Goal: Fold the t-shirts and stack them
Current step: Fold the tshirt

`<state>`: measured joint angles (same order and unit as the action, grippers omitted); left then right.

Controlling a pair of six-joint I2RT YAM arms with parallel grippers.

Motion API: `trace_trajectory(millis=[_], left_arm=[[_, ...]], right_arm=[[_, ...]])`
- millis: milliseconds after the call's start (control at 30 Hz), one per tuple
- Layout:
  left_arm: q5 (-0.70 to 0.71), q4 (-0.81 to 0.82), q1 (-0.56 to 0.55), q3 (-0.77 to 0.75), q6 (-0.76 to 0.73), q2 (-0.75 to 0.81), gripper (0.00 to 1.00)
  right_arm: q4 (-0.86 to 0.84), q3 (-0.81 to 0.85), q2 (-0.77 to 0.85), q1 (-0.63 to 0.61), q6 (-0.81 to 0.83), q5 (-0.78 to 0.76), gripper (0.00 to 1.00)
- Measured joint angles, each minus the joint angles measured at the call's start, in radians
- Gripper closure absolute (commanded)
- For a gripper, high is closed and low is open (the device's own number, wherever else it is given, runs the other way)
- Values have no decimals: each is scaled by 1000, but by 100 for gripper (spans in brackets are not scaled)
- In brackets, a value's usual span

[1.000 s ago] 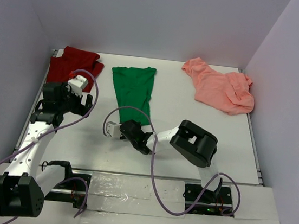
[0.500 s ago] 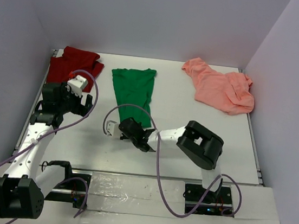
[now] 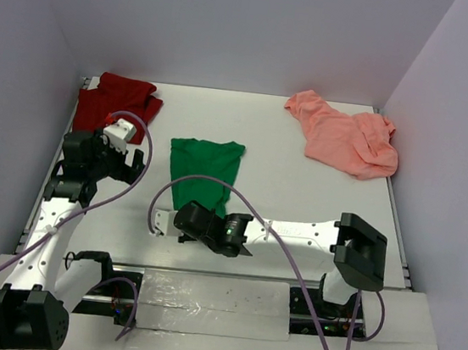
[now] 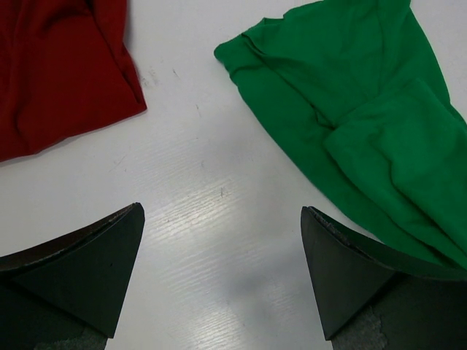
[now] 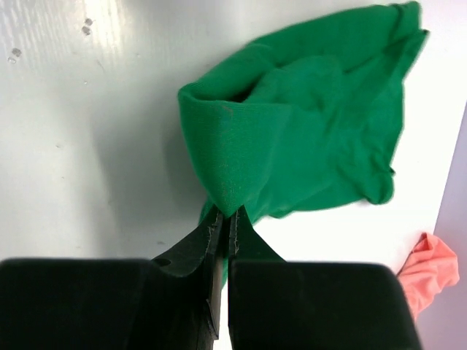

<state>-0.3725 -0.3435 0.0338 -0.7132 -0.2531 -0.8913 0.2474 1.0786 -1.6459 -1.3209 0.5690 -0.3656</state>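
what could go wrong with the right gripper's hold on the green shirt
The right gripper pinches only a small fold of the green t-shirt; it could slip free when pulled. With the left gripper open and holding nothing, a one-sided pull may bunch the cloth, not fold it flat.

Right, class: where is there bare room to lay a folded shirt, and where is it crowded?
Widest bare table lies between the green t-shirt and salmon pink t-shirt. A narrower strip separates green from the dark red t-shirt, under the open left hand. Crowded: near edge, where the right hand pinches green.
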Motion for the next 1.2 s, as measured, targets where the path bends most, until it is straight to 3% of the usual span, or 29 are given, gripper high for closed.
trace_trajectory(millis=[200, 333, 500, 667, 833, 1200], left_arm=[[-9, -22, 0, -8, -3, 7, 2], [-14, -34, 0, -13, -4, 7, 2], [-18, -35, 0, -31, -9, 7, 2], [-18, -37, 0, -32, -17, 7, 2], [-18, -42, 0, -32, -18, 7, 2], [-29, -42, 0, -35, -18, -6, 2]], right_arm=[[116, 103, 37, 19, -11, -14, 100], [152, 213, 27, 101, 18, -6, 100], [133, 438, -95, 286, 49, -4, 100], [111, 564, -245, 388, 69, -1, 100], [108, 615, -357, 409, 80, 21, 100], [79, 660, -446, 416, 110, 37, 100]])
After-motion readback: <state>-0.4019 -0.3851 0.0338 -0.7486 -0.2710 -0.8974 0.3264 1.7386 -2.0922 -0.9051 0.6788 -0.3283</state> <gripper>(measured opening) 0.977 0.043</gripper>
